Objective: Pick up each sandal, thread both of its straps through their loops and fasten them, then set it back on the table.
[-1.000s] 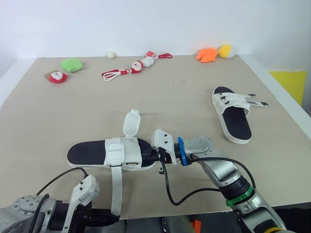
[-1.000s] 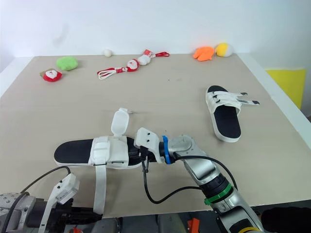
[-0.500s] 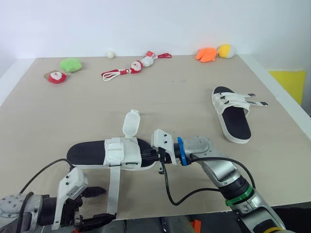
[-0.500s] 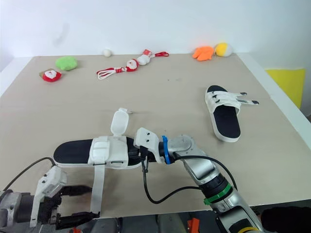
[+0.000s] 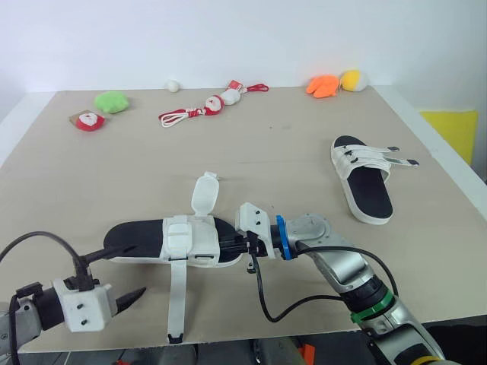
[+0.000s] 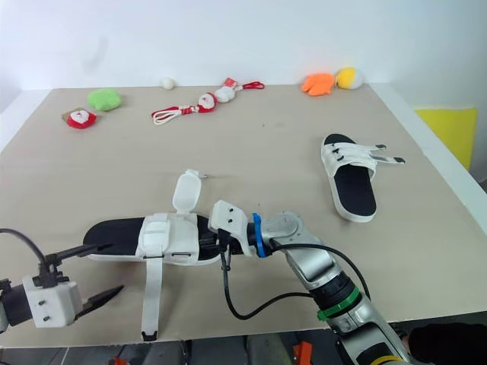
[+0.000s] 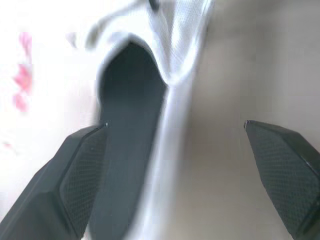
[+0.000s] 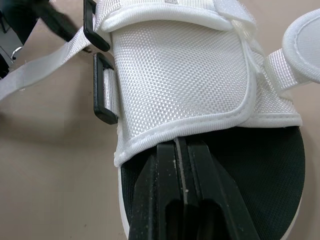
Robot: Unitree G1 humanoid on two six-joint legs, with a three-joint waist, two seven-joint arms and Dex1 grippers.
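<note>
sandal at the near edge, steadied by pinched-together right gripper; spread left gripper may shove it away and miss the loose strap.

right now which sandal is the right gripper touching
The near sandal, with one long strap trailing loose; the right gripper meets its upper. The other sandal lies apart, farther right.

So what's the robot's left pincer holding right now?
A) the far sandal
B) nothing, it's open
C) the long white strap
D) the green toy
B: the left pincer has its fingers spread wide apart by the heel end of the near sandal, closed on nothing, and the long white strap lies loose on the table.
</note>
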